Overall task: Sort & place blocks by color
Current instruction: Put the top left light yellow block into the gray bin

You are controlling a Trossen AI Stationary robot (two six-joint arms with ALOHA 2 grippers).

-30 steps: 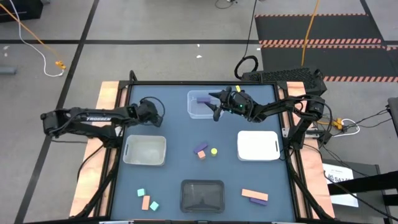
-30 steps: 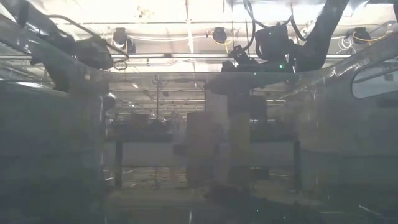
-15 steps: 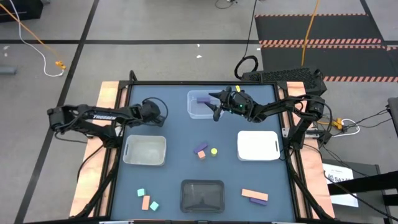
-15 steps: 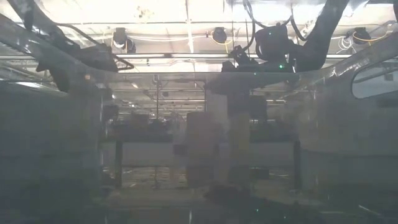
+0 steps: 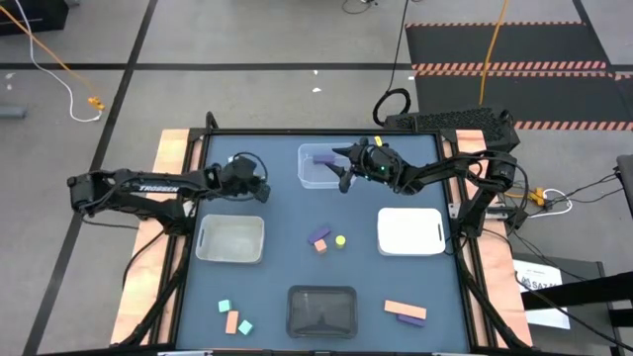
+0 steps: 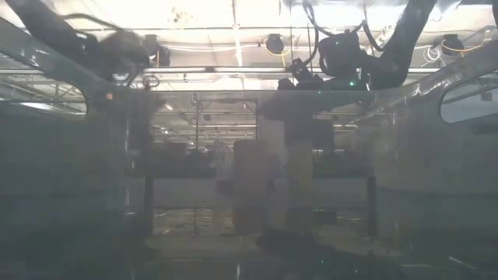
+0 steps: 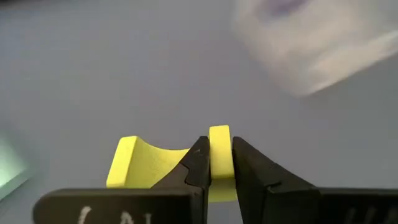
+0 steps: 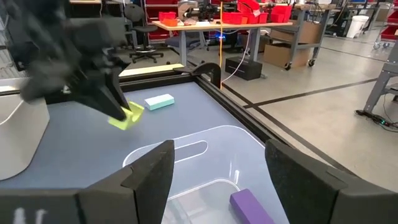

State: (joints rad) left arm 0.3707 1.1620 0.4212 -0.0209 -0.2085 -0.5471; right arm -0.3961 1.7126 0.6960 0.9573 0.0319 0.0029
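My left gripper (image 5: 261, 190) is over the table's far left part, shut on a yellow-green arch-shaped block (image 7: 149, 163). The right wrist view shows this block (image 8: 127, 116) at that gripper's tip. My right gripper (image 5: 343, 170) stands open and level over the clear tray (image 5: 315, 176) at the far middle. A purple block (image 8: 252, 206) lies in that tray. More blocks rest on the table: a purple and orange pair (image 5: 318, 239), a yellow one (image 5: 340, 240), cyan and orange ones (image 5: 233, 318), and an orange and purple pair (image 5: 406, 312). My left gripper pinches one end leg of the arch block (image 7: 219, 138) between its two fingers. The rest of the arch sticks out to one side. The fingers come slanting down from the table's left. The block sits at the fingertips, well above the table surface.
A translucent tray (image 5: 229, 239) stands at the left and a white tray (image 5: 409, 230) at the right. A black tray (image 5: 320, 310) is at the near middle. A cyan block (image 8: 160, 102) lies on the table beyond my left gripper. Wooden rails edge the table.
My left gripper has shut on the yellow-green block. It has then risen a little and moved toward the table's right, tipping its fingers less steeply downward. The block has come up with it. My right gripper has kept still.
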